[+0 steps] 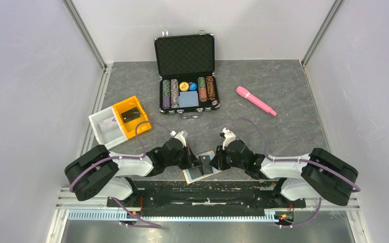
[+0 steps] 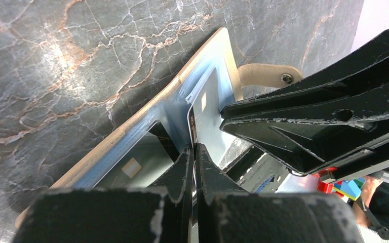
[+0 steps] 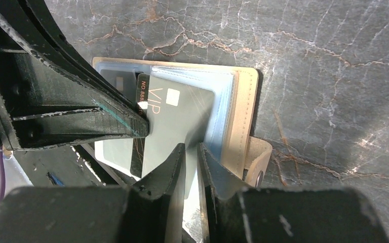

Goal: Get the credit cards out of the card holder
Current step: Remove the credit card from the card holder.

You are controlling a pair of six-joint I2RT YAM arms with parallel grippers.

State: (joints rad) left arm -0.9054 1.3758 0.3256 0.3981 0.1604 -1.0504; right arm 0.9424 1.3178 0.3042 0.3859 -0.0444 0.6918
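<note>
The tan card holder (image 1: 190,175) lies open near the table's front edge, its blue-grey panels up and its closing tab (image 3: 257,157) to the side. My left gripper (image 1: 194,162) is shut on the edge of a dark card (image 3: 138,152) that stands tilted up from the holder (image 2: 126,137). My right gripper (image 1: 214,162) is nearly shut over a grey VIP card (image 3: 182,111) that sticks partly out of the holder (image 3: 244,111). Another chip card (image 2: 134,166) sits in the other pocket. The two grippers face each other over the holder.
An open black poker-chip case (image 1: 186,76) stands at the back centre. A pink pen-like object (image 1: 256,100) lies at the back right. A yellow and white tray (image 1: 118,121) sits at the left. A black rail (image 1: 197,192) runs just in front of the holder at the table's front edge.
</note>
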